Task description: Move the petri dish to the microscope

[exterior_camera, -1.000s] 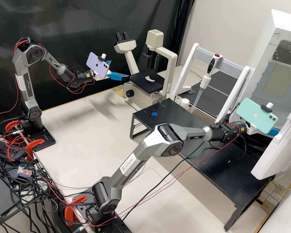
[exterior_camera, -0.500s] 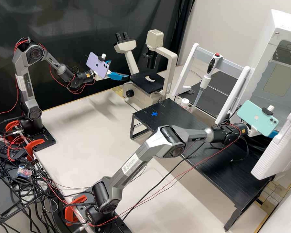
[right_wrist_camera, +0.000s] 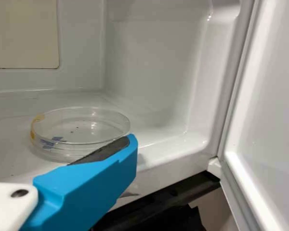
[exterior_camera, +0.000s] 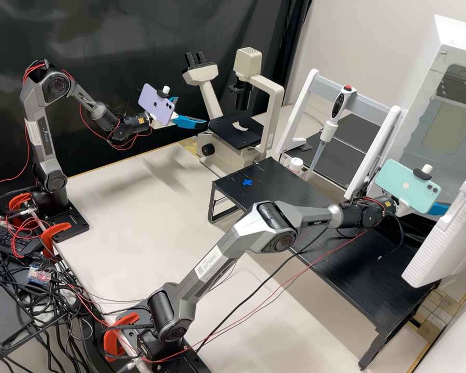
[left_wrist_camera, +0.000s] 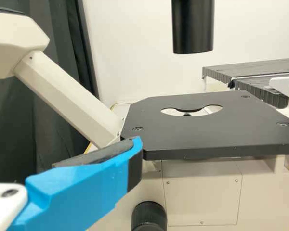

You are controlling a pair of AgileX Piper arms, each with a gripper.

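Hiding petri dish (right_wrist_camera: 82,127) edge: right pincer (exterior_camera: 439,209)

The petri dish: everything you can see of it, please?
The petri dish is round, shallow and clear, glass or plastic, with stacked rims that suggest a lid. It has an orange-yellow edge mark, blue markings and dark specks. It lies flat inside the white cabinet. In the right wrist view, a blue finger hides part of it; whether they touch, I cannot tell.
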